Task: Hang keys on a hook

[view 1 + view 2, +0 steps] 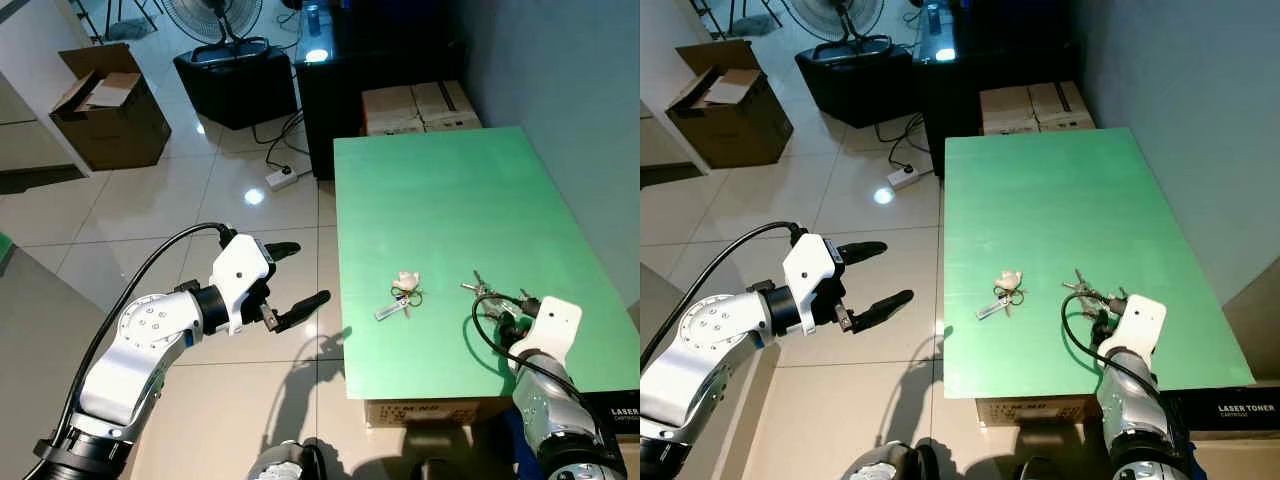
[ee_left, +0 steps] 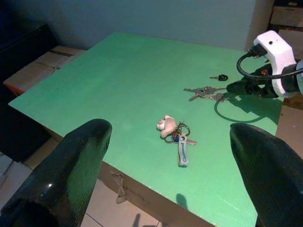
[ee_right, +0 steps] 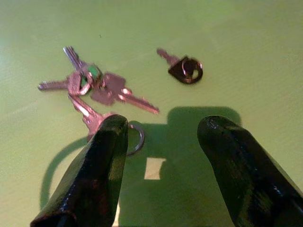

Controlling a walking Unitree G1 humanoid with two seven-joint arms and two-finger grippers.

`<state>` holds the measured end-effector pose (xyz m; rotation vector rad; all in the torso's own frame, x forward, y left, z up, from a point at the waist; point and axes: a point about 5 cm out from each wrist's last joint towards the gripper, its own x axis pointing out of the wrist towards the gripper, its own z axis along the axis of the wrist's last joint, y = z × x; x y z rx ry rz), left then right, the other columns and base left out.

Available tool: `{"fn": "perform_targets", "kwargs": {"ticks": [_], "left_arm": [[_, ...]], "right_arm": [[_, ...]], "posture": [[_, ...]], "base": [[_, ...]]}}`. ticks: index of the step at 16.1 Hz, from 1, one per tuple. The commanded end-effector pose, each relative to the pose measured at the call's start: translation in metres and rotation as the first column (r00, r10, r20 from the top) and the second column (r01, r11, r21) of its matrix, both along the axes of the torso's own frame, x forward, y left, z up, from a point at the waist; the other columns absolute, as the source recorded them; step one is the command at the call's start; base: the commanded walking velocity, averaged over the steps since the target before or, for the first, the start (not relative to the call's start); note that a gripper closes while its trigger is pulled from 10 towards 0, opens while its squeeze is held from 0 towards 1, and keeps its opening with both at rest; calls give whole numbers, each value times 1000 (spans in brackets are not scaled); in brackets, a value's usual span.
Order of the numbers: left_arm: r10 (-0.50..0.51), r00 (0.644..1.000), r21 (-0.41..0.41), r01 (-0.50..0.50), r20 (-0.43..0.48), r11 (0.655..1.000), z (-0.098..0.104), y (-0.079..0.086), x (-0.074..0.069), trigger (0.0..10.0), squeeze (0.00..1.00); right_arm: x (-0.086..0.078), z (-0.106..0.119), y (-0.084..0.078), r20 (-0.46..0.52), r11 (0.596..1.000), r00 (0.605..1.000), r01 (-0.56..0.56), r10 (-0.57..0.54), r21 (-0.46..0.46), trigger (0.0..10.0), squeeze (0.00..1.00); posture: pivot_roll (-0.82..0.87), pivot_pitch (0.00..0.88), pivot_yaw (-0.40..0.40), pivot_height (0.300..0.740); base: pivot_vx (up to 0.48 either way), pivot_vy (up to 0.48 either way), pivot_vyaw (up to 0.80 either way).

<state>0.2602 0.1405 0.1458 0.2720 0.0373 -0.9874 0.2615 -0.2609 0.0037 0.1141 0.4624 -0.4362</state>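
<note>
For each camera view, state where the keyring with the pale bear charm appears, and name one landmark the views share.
Left eye: keyring near the table's left edge.
Right eye: same spot.
Left wrist: centre, between the fingers.
Right wrist: not in it.
Shared landmark: green table.

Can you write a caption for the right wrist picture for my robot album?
Open right pincer hovering over a bunch of keys and a single black-headed key on the green table.

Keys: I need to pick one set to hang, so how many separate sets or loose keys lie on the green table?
3: a teddy-charm bunch near the left edge, a plain bunch at the right gripper, a single black-headed key beside it.
</note>
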Motion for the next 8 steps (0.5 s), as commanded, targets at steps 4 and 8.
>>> {"fn": "perform_targets", "kwargs": {"ticks": [4, 8], "left_arm": [[7, 1000, 22, -7, 0, 1000, -1, 4, 0, 10000, 0], [5, 1000, 21, -5, -1, 1000, 0, 4, 0, 10000, 0]], "right_arm": [[3, -5, 9, -29, 998, 1000, -3, 5, 70, 10000, 0], [6, -6, 12, -18, 986, 999, 35, -32, 164, 10000, 0]], "posture": [[49, 80, 140, 740], [53, 80, 141, 740]], "base": [[0, 0, 0], [0, 0, 0]]}}
